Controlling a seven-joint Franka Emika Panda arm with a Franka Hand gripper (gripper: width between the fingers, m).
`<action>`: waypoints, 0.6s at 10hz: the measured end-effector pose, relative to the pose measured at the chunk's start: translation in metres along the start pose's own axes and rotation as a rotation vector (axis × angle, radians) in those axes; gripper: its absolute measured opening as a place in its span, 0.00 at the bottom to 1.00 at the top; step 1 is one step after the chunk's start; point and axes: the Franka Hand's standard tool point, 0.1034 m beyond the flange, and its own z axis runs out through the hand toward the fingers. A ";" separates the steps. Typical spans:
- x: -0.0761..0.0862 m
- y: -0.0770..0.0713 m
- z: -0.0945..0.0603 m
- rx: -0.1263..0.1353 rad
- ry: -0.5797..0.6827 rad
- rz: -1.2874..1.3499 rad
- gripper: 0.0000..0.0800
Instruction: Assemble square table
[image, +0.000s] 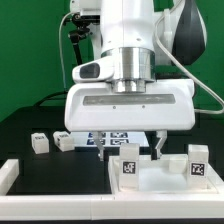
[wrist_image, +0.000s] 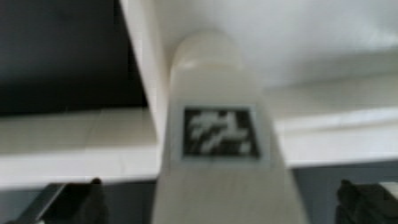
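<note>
The square panel (image: 165, 181) lies recessed side up on the counter (image: 28, 125), toward the exterior view's right. Two legs already stand on it: one leg (image: 128, 166) at its corner on the exterior view's left and a second leg (image: 198, 166) at the corner on the right, each with its marker tag facing the camera.

In the wrist view a tagged leg (wrist_image: 217, 130) fills the middle of the picture, with the pale panel behind it. I take this to be the left one of the two standing legs in the exterior view.

The hand (image: 152, 148) hangs low over the panel, above the left one of those two legs in the exterior view. Its fingers (wrist_image: 71, 200) are spread apart. Dark gaps show between each tip and the leg, so as far as I can see it is clamped on nothing.

What the next move turns on is this: the leg's long axis runs straight out from between the fingers, along the hand's own approach line. I judge that closing now would pinch it across its width, on the two plain sides either side of the tagged face.

Farther out, two loose legs (image: 40, 143) (image: 63, 143) sit on the counter toward the exterior view's left, well apart from the hand. The marker board (image: 106, 139) lies behind the panel. A long white bar (image: 14, 174) edges the counter in front.
</note>
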 end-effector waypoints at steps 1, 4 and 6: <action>-0.003 -0.004 0.002 0.028 -0.118 0.021 0.81; 0.001 -0.002 0.002 0.058 -0.291 0.073 0.81; 0.000 -0.001 0.003 0.055 -0.288 0.079 0.57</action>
